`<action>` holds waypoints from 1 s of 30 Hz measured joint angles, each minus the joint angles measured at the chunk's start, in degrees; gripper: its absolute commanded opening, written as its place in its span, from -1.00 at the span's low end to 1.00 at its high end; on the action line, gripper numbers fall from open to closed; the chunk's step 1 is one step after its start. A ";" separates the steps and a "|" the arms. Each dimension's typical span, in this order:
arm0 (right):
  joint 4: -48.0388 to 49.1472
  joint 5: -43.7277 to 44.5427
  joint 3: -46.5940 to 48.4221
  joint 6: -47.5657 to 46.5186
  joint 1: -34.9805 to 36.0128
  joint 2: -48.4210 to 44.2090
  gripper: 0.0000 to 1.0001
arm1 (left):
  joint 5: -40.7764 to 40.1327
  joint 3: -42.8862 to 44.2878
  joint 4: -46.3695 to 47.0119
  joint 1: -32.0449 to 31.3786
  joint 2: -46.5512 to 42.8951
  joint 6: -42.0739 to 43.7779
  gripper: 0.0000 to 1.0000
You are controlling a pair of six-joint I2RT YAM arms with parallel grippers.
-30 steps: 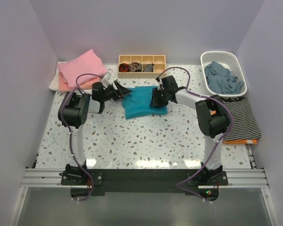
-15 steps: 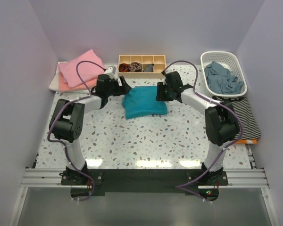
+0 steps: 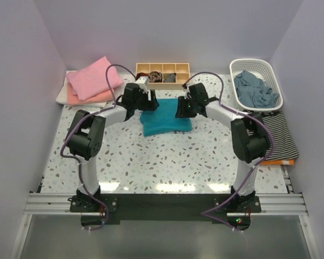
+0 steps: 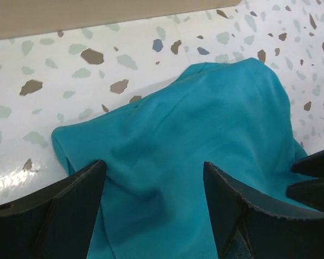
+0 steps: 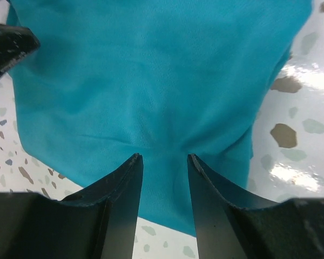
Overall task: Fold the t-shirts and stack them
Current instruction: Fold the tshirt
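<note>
The teal-blue t-shirt (image 3: 166, 117) lies folded as a rough rectangle in the middle of the table. My left gripper (image 3: 149, 102) is over its far left corner, jaws wide open, with the cloth (image 4: 167, 135) beneath and between them (image 4: 154, 164). My right gripper (image 3: 182, 108) is over the shirt's far right edge. Its jaws (image 5: 163, 156) stand a little apart, tips just above the puckered teal cloth (image 5: 151, 75). A pink folded shirt (image 3: 94, 78) lies on a peach one (image 3: 77, 97) and a white one (image 3: 61, 95) at the far left.
A wooden compartment box (image 3: 162, 74) stands just beyond the teal shirt. A white basket (image 3: 267, 66) with grey-blue cloth (image 3: 254, 89) is at the far right. A striped cloth (image 3: 278, 135) lies on an orange item (image 3: 275, 161) at the right edge.
Both grippers have risen a little and stayed over the teal shirt. The shirt has kept its shape and place.
</note>
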 measured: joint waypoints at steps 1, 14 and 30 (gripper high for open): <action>0.17 -1.25 0.00 0.02 0.00 1.07 -0.14 | 1.25 1.29 0.00 -0.15 0.81 0.52 0.53; -1.81 -2.16 1.11 0.33 0.04 5.29 -0.17 | 6.80 8.15 -1.81 -0.31 7.21 3.08 0.47; -3.52 7.06 -2.19 0.61 0.26 0.59 -0.03 | -6.27 8.31 -6.62 -0.63 7.85 10.16 0.63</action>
